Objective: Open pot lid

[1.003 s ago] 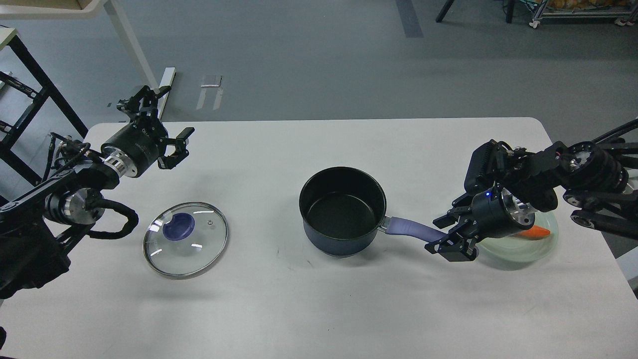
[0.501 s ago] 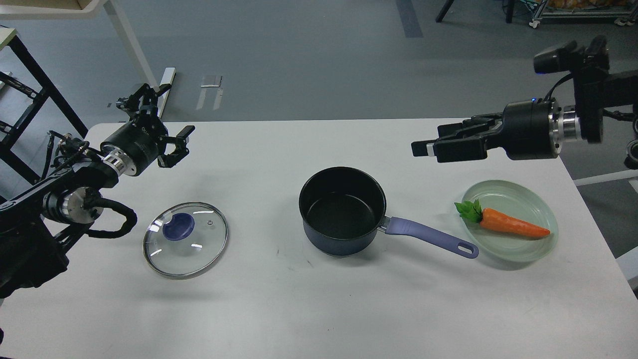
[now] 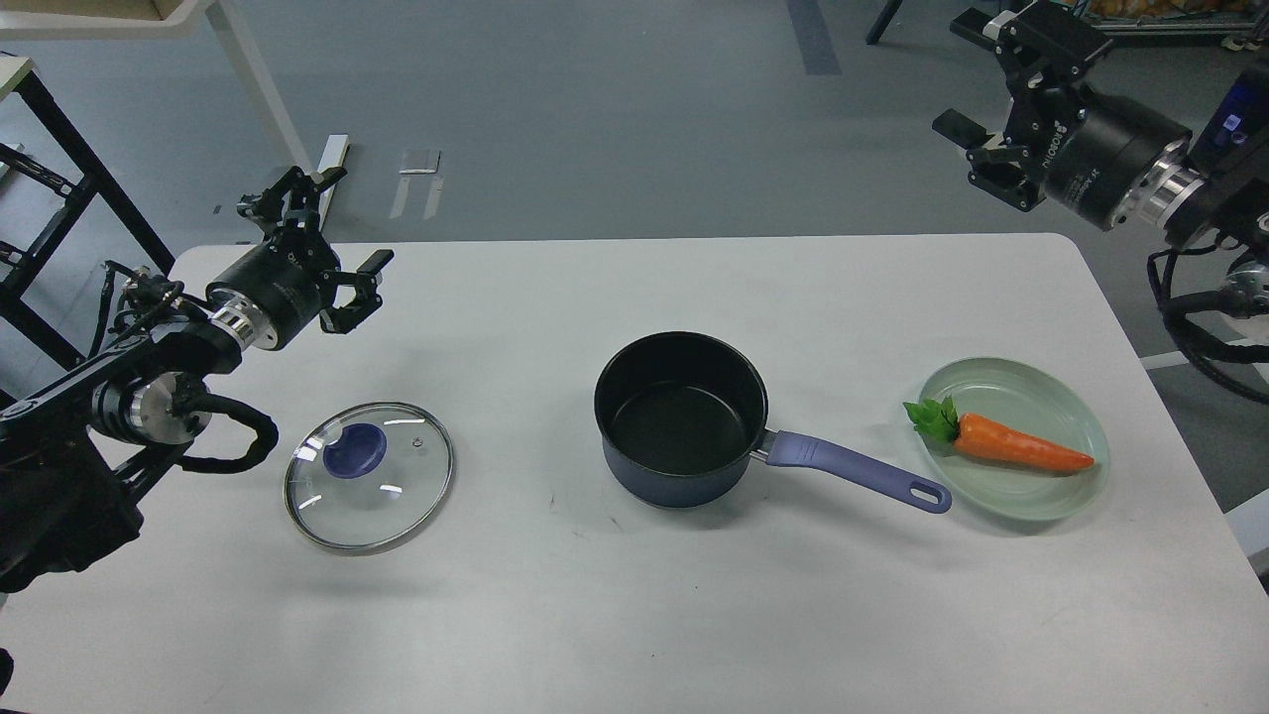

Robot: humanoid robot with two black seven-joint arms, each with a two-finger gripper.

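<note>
Lid [image 3: 369, 476] lies flat on the desk [image 3: 634, 615], well apart from the pot [image 3: 682, 420] and to its left. It is clear glass with a metal rim and a blue knob [image 3: 355, 451] on top. Pot stands near the middle of the desk, open and empty, black inside. Its blue handle [image 3: 853, 473] points to the right, and the end of the handle is just beside a green plate [image 3: 1031, 506]. A carrot [image 3: 1021, 445] with green leaves lies on that plate.

So the lid is already off. I think the job is done, or very nearly. All that seems left is for the arms to keep clear and rest. Nothing needs to be picked up, and the lid should not be bumped.

Left gripper [image 3: 327, 253] hangs over the far left part of the desk, behind the lid and not touching it. Its fingers are spread wide and hold nothing. Right gripper [image 3: 1001, 109] is high up past the far right corner of the desk, away from the pot and the plate. Its fingers are apart too, and it holds nothing.

Desk is white and smooth with round corners. Only the lid, the pot and the plate are on it. Behind the desk is a grey floor [image 3: 634, 119]. A black frame [image 3: 59, 198] and a white leg [image 3: 260, 89] stand at the far left, and the foot of a cart shows at the top right.
</note>
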